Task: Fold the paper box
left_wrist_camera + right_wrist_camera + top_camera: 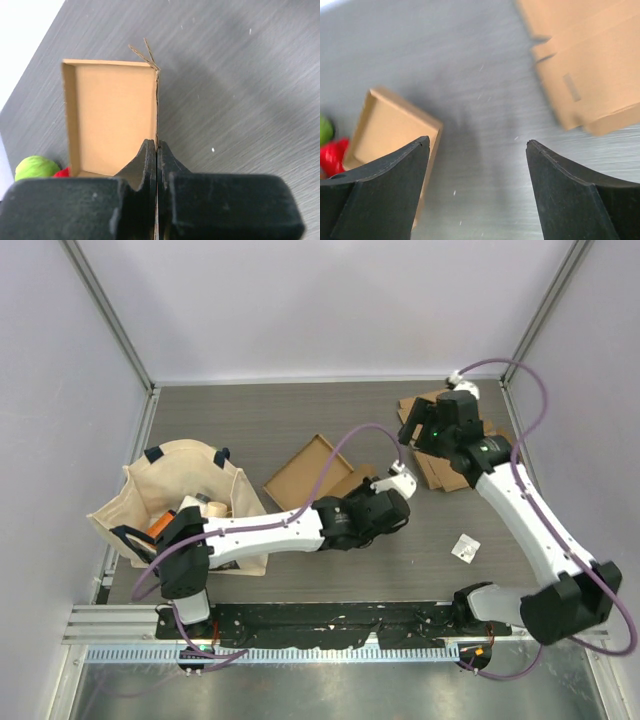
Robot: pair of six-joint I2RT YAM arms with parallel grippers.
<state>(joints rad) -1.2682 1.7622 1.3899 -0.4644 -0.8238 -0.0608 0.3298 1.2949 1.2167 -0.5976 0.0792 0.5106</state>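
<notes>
Starting with the table (300, 410), take the canvas bag (160, 480) at its left side as your reference for everything else. Farthest from the bag, at the table's other side, lies the stack of flat cardboard (437, 472). By the look of it, those sheets are blanks that have not been folded.

Between the bag and that stack, nearer the bag, sits the paper box (300, 472). It already stands as a shallow open tray, and the left wrist view shows walls up along its left and far sides. I judge the main folds done on this one.

Your left gripper (157, 147) is at the side of the box away from the bag, its fingers pinched shut on the raised lid flap. Your right gripper (477, 141) hangs above bare table between box and stack with its fingers spread wide and nothing between them.

A small white packet (465, 548) lies far from the bag, toward the arm bases, touching nothing.

Smallest of all, thin slivers of card (144, 52) stick out at the box's far corner. That corner looks loose — what remains is probably seating it, and the lid flap is also left to close.
</notes>
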